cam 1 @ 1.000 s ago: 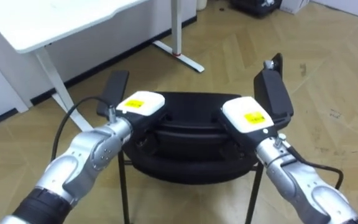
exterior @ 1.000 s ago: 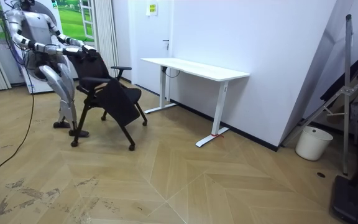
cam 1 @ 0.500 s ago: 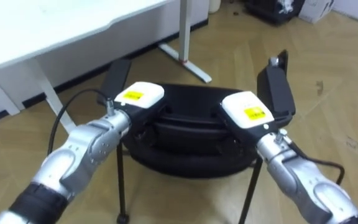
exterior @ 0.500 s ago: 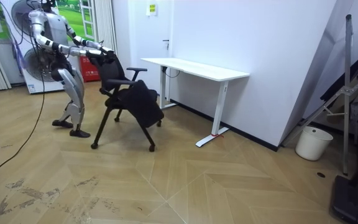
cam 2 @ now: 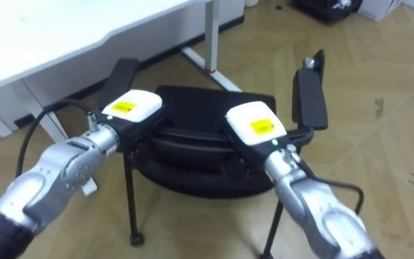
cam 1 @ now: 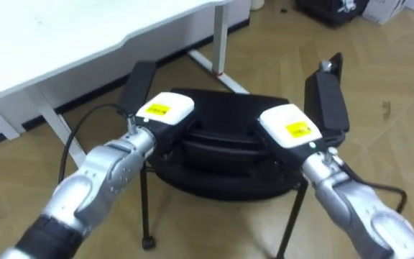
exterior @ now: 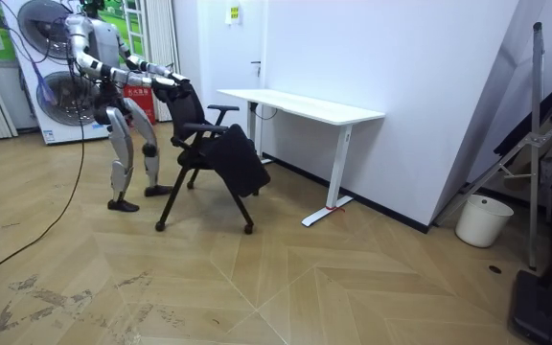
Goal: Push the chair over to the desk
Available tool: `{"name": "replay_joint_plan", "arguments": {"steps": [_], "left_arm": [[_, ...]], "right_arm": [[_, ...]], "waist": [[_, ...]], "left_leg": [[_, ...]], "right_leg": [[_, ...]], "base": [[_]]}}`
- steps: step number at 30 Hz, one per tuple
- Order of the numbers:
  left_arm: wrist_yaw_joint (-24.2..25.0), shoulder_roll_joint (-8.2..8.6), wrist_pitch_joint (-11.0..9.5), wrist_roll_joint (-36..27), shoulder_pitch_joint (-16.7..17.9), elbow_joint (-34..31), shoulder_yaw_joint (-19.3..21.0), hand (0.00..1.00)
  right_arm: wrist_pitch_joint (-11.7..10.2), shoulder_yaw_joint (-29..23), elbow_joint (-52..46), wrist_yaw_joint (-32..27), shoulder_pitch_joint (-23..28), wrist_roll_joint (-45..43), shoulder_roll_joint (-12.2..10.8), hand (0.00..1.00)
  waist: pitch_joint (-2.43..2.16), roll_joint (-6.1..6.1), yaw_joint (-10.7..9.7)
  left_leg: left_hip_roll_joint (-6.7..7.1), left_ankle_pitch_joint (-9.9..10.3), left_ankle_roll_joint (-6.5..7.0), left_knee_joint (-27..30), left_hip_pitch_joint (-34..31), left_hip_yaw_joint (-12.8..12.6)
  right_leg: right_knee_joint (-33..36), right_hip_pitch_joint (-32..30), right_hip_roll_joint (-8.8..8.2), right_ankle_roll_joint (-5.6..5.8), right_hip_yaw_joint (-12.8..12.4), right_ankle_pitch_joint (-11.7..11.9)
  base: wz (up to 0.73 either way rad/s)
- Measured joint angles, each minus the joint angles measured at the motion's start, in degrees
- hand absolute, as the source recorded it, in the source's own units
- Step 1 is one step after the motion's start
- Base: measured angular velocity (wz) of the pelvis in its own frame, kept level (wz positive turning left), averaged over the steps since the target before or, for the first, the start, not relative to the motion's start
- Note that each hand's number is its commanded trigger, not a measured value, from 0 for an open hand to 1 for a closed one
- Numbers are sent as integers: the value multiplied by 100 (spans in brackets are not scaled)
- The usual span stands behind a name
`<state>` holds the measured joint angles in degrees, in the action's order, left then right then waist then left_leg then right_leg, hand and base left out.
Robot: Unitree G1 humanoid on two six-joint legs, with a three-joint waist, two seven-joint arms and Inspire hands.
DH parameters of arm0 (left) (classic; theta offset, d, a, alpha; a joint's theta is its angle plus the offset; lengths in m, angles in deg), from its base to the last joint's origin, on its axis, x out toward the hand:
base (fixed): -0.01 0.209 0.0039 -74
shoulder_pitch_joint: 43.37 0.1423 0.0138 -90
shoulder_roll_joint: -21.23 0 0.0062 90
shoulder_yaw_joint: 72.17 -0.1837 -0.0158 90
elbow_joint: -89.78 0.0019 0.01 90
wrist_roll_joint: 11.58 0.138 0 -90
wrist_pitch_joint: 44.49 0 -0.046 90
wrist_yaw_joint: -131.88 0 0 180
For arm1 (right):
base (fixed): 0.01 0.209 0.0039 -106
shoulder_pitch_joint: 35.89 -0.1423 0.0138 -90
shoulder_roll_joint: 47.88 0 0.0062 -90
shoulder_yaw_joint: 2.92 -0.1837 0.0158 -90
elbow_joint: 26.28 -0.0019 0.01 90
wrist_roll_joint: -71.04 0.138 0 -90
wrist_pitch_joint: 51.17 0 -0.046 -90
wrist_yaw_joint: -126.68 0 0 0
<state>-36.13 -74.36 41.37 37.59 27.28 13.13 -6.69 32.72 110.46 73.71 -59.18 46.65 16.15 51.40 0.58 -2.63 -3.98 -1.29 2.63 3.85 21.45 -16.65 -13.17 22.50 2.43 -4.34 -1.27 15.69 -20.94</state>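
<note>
Parquet floor (cam 1: pixel 397 155) lies beyond my left hand (cam 1: pixel 165 111) and right hand (cam 1: pixel 290 126), both atop the chair (cam 1: pixel 225 171) back; grip I cannot tell.

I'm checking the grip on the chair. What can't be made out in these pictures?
- Eye views: how the left hand and right hand hold the black office chair is hidden under their own white backs.
- Room view: both hands are too small to read.
- Eye views: the white desk is cut off by the top and left edges.
- Left eye view: one chair leg runs off the bottom edge.
</note>
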Motion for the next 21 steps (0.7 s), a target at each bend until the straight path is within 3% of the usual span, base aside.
{"name": "replay_joint_plan", "arguments": {"steps": [3, 4, 7, 8, 10, 11, 12, 13, 14, 15, 16, 17, 18, 19, 20, 21], "left_arm": [[-24, -20, -7, 3, -6, 15, 18, 100], [-16, -8, -9, 21, -43, 21, 18, 100], [-13, 8, 13, 48, -62, 35, 14, 100], [-32, 37, 10, 48, -65, 93, -2, 100], [-55, 61, 6, 55, -71, 177, -65, 100], [-65, 59, -4, 59, -88, 216, -146, 100], [-78, 32, -16, 57, -126, 246, -243, 100], [-120, -20, -63, 44, -164, 242, -248, 100], [-135, -34, -83, 44, -172, 242, -213, 100], [-157, -39, -109, 37, -172, 248, -85, 100], [-178, -41, -124, 21, -175, 282, -13, 100], [-206, -43, -134, 4, -181, 309, 3, 100], [-266, -52, -160, 3, -218, 358, 8, 100], [-269, -17, -180, 19, -285, 387, 18, 100], [-297, 64, -161, 44, -327, 459, -4, 100], [-281, 110, -145, 58, -389, 519, -63, 100]], "right_arm": [[-35, 1, -3, 7, -15, -74, -42, 100], [-51, -1, -12, -4, -15, -73, -5, 100], [-52, -2, -8, 5, -23, -62, -7, 100], [-57, 34, 18, -14, -17, -59, 1, 100], [-70, 38, 106, -78, 63, -62, -20, 100], [-90, 38, 145, -129, 141, -56, -25, 100], [-176, 40, 203, -180, 186, -60, -16, 100], [-225, 43, 248, -234, 151, -70, -57, 100], [-226, 47, 269, -274, 110, -91, -83, 100], [-243, 74, 297, -316, -61, -200, -81, 100], [-271, 89, 314, -317, -170, -260, -75, 100], [-271, 93, 314, -324, -192, -280, -73, 100], [-270, 93, 313, -364, -203, -299, -69, 100], [-269, 90, 303, -449, -212, -322, -59, 100], [-257, 87, 323, -474, -209, -319, -37, 100], [-255, 74, 367, -439, -196, -327, 19, 100]], "waist": [[8, -37, 0], [8, -101, -40], [17, -158, -40], [21, -163, -56], [24, -158, -80], [25, -155, -103], [32, -131, -148], [65, -82, -132], [103, -24, -133], [192, 130, -173], [197, 201, -215], [194, 196, -227], [190, 93, -220], [176, 17, -277], [173, 42, -301], [180, 19, -402]], "left_leg": [[139, 308, 67, 7, 170, -270], [235, 370, 94, -86, 362, -324], [397, 487, 196, -68, 540, -339], [437, 566, 220, -35, 641, -323], [442, 675, 217, -20, 821, -98], [405, 711, 215, -24, 921, 149], [394, 725, 201, -23, 993, 548], [385, 777, 111, 0, 989, 1086], [370, 806, 61, 10, 989, 1330], [348, 826, 18, 18, 979, 1693], [408, 829, -24, 25, 944, 2008], [455, 850, -74, 46, 940, 2180], [571, 959, -219, 179, 912, 2413], [674, 1215, -328, 475, 748, 2465], [576, 1265, -337, 579, 686, 2287], [320, 1257, -327, 563, 693, 1704]], "right_leg": [[41, 225, -218, 145, 8, 9], [336, 182, -368, 252, 33, -51], [1424, -171, -647, 342, 11, 56], [1910, -294, -753, 339, 10, 253], [2434, -379, -778, 320, 1, 728], [2729, -462, -758, 313, -1, 1178], [3014, -632, -699, 337, -32, 1472], [3226, -929, -549, 315, -233, 1140], [3227, -1080, -457, 300, -309, 933], [3053, -1409, -315, 307, -450, 703], [2638, -1623, -338, 326, -553, 640], [2280, -1652, -359, 328, -684, 639], [1287, -1559, -352, 386, -1087, 638], [858, -1334, -365, 405, -1226, 515], [847, -1257, -393, 368, -905, 493], [697, -1020, -381, 315, -504, 479]], "base": [[-1], [12], [5], [21], [35], [60], [57], [33], [10], [26], [42], [64], [92], [107], [130], [124]]}}
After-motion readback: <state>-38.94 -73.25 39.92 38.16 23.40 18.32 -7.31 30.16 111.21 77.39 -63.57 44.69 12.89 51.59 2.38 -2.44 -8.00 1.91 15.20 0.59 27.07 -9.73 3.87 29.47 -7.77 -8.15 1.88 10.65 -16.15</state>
